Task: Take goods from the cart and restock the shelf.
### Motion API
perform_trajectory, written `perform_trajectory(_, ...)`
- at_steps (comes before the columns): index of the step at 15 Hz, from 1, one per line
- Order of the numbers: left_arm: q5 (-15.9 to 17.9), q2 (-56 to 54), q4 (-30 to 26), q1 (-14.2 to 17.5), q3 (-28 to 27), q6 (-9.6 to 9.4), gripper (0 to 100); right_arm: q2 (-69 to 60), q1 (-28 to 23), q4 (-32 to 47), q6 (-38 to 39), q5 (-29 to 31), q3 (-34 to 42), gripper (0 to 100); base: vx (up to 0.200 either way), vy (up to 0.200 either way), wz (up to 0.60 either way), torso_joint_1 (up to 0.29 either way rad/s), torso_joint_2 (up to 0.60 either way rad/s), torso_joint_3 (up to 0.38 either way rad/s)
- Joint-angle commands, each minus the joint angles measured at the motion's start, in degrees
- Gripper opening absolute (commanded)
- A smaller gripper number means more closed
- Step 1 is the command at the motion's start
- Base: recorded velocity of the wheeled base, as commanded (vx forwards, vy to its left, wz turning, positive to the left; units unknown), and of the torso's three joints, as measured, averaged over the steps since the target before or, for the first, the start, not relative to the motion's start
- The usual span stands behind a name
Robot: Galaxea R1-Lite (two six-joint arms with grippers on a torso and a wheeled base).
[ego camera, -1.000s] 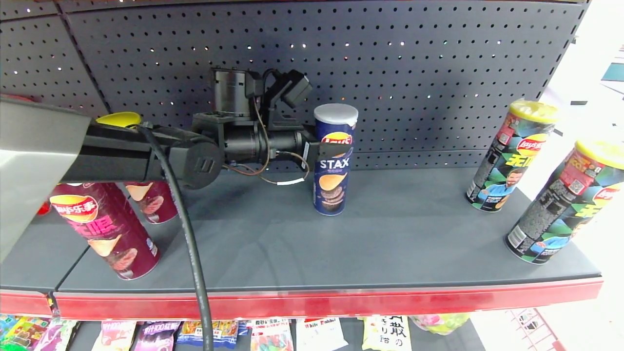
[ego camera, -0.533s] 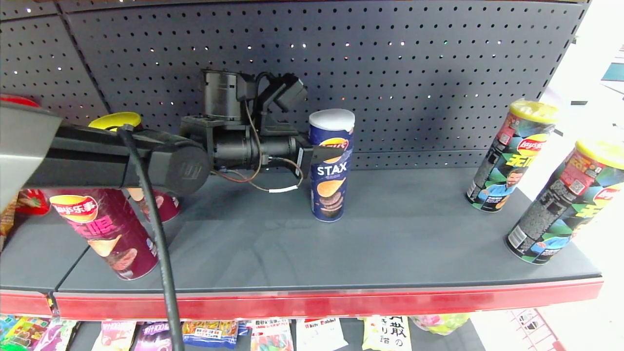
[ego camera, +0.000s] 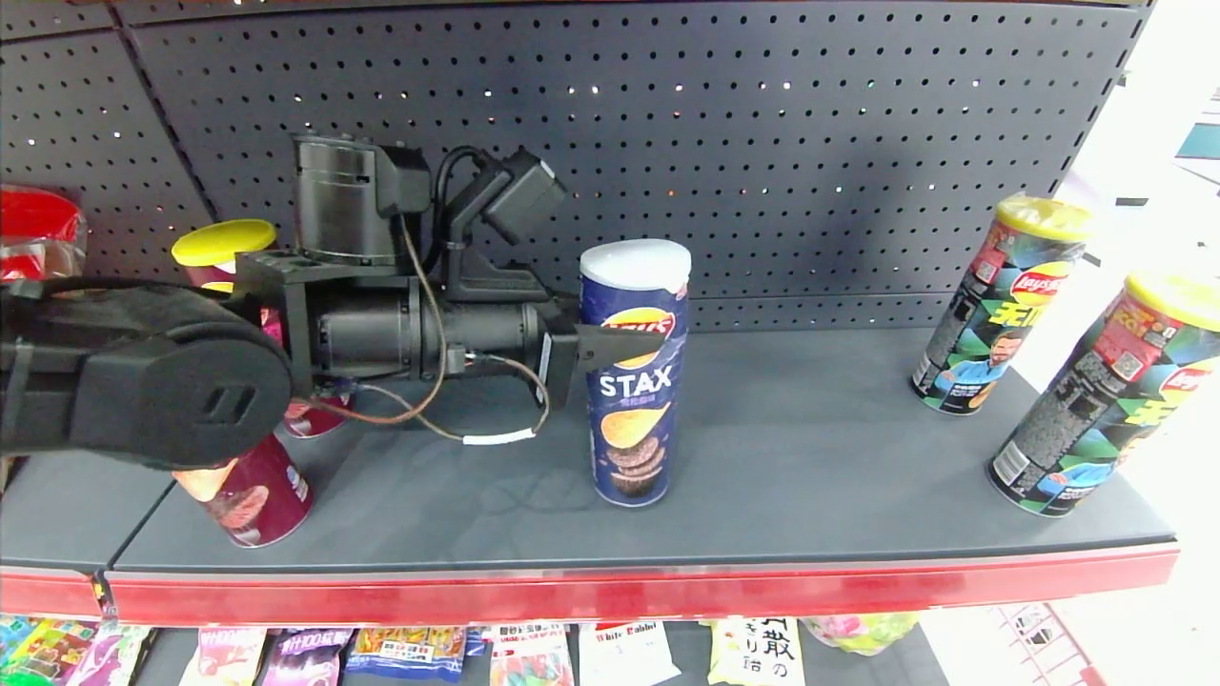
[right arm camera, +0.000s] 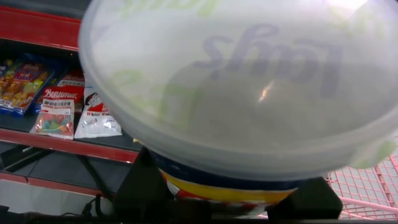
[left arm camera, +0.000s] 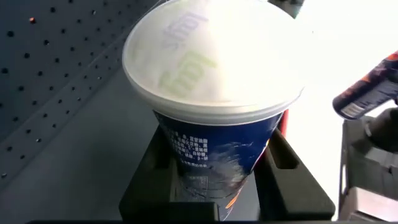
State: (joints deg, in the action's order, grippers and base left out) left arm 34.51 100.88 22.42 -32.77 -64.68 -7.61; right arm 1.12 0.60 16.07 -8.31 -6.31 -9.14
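A blue chip can [ego camera: 634,381] with a white lid stands upright over the middle of the grey shelf [ego camera: 810,448], nearer the front edge. My left gripper [ego camera: 624,343] comes in from the left and is shut on its upper half; the left wrist view shows the can [left arm camera: 211,74] between the black fingers [left arm camera: 283,168]. In the right wrist view, my right gripper [right arm camera: 230,193] is shut on a second chip can [right arm camera: 236,81] with a clear lid and a yellow and blue body, held below shelf level.
Maroon cans [ego camera: 243,486] and a yellow-lidded can [ego camera: 224,238] stand at the shelf's left. Two green and black cans [ego camera: 1001,305] [ego camera: 1096,400] stand at the right. A pegboard closes the back. Snack packets [ego camera: 534,653] fill the lower shelf.
My left gripper has drawn the blue can forward, from near the pegboard toward the shelf's front edge and slightly left. The other cans have stayed put.
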Motion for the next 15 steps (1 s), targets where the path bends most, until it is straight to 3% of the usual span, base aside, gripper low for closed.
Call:
perform_trajectory(1,-0.5,-2.97,3.86,-1.77,5.53,-0.3,0,0.02,0.02,0.02,-0.04,-0.01,0.0,0,0.0,0.0,0.0,0.0,0.0,0.0)
perform_trajectory(3,-1.11,-2.35,10.1,-2.12,9.22,-0.3,0,0.02,0.02,0.02,-0.04,-0.01,0.0,0,0.0,0.0,0.0,0.0,0.0,0.0)
perform_trajectory(11,-1.82,-2.44,10.89,-2.39,11.69,-1.62,0,0.02,0.02,0.02,-0.04,-0.01,0.0,0,0.0,0.0,0.0,0.0,0.0,0.0)
perform_trajectory(15,-1.82,-3.58,10.72,-3.18,12.92,-1.01,0,0.11,0.02,0.02,-0.04,-0.01,0.0,0,0.0,0.0,0.0,0.0,0.0,0.0)
